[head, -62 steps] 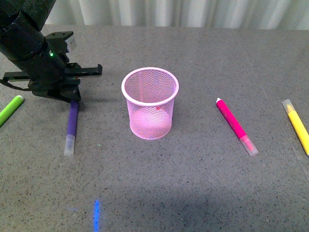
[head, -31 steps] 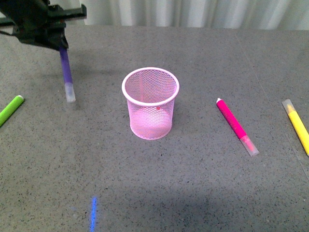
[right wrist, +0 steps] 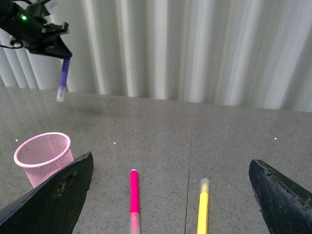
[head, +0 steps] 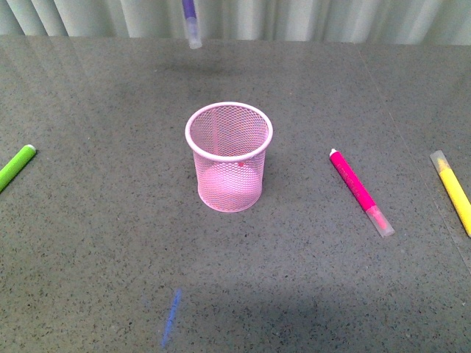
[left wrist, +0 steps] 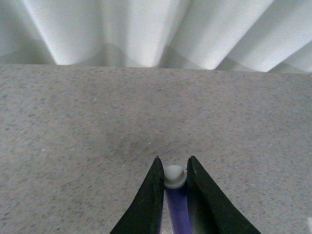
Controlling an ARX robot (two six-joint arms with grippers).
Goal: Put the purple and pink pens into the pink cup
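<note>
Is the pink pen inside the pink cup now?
No, in the front view the pink pen lies flat on the table, to the right of the pink cup and apart from it.

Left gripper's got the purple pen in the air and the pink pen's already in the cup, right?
No. The left gripper holds the purple pen aloft, but the pink pen lies on the table beside the pink cup, not in it, as the front view shows.

Matt speckled table point(head: 331, 294); pink cup point(head: 229, 158) of fine wire mesh w/ smooth rim; pink pen point(head: 353, 184) glossy plastic.
</note>
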